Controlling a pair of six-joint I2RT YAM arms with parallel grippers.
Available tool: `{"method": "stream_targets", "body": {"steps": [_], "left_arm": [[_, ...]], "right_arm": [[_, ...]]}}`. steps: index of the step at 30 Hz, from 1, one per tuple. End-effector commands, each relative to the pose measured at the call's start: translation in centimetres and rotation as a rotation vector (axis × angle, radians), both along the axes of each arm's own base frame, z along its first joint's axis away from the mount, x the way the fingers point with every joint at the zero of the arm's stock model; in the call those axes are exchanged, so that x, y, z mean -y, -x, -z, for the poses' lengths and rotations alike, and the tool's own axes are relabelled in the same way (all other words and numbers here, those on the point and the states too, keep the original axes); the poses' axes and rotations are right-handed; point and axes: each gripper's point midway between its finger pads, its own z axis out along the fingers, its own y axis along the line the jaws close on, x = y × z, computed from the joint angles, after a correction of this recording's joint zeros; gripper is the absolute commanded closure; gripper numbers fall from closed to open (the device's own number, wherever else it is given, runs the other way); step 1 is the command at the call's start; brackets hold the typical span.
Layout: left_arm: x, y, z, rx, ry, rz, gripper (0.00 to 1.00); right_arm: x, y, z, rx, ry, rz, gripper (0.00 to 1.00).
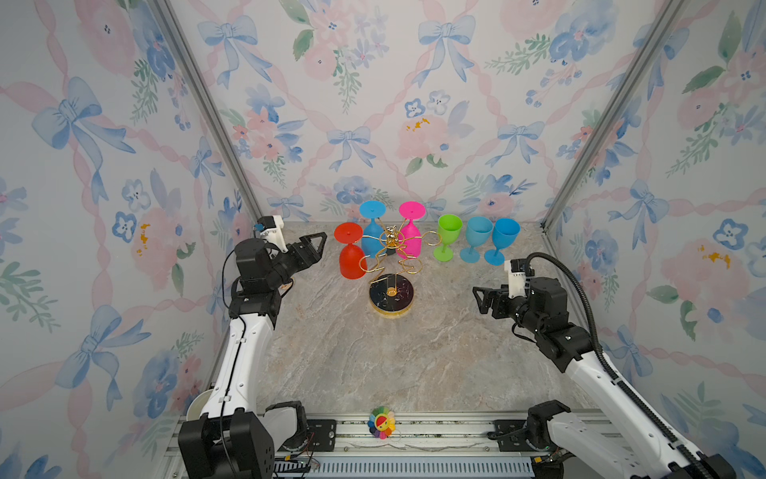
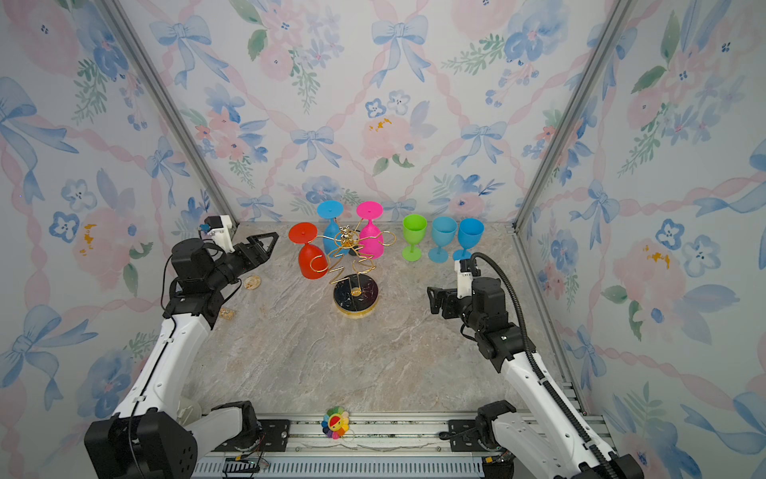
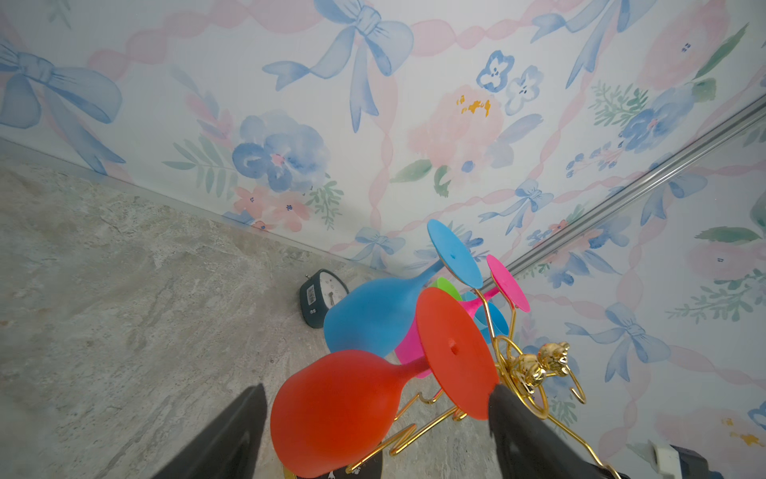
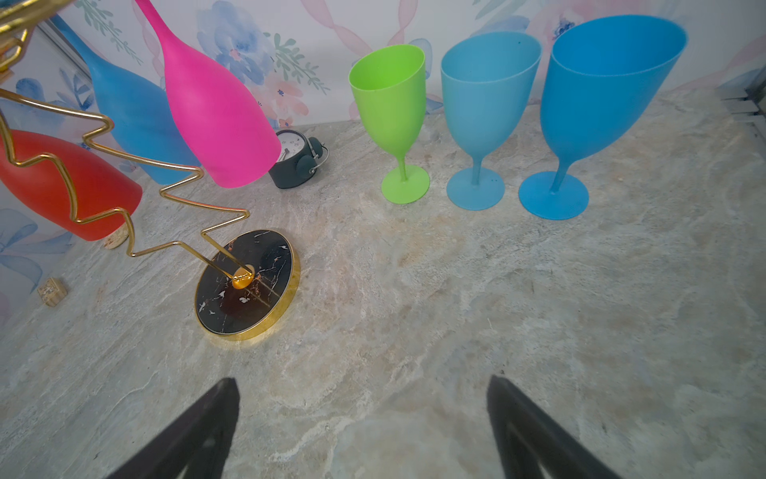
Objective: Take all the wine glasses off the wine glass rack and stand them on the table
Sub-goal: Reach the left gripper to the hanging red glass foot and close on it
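The gold wire wine glass rack [image 1: 391,296] stands mid-table on its round black base [image 4: 246,286], with its knob [image 3: 534,365] on top. Three wine glasses hang upside down from it: red [image 1: 352,261], blue [image 1: 372,240] and pink [image 1: 410,242]. My left gripper [image 1: 317,244] is open, level with the red wine glass [image 3: 340,410] and just left of it. In the left wrist view the red bowl shows between the fingers, and one fingertip [image 3: 497,398] overlaps the red foot's edge. My right gripper [image 1: 481,298] hovers open and empty, right of the rack.
A green glass [image 1: 447,236] and two blue glasses [image 1: 476,238] [image 1: 503,240] stand upright at the back right. A small dark clock [image 4: 296,159] sits behind the rack. Cork pieces [image 2: 252,283] [image 2: 227,314] lie near the left arm. A colourful flower toy [image 1: 381,422] sits at the front rail.
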Motion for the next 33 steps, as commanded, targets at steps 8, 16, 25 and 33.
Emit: {"method": "stream_targets", "body": {"steps": [8, 16, 25, 33], "left_arm": [[2.6, -0.4, -1.6, -0.013, 0.075, 0.107, 0.39], [3.7, -0.7, -1.3, -0.038, 0.097, 0.161, 0.52], [4.5, -1.3, -0.7, -0.08, 0.13, 0.18, 0.57], [5.5, -1.6, -0.7, -0.099, 0.151, 0.209, 0.63]], "right_arm": [[0.2, 0.8, 0.7, -0.01, -0.003, 0.015, 0.04], [0.4, 1.1, 0.9, -0.019, -0.006, 0.024, 0.05], [0.6, 1.3, 1.1, -0.018, -0.005, 0.033, 0.05], [0.6, 1.3, 1.2, -0.018, -0.004, 0.035, 0.06]]}}
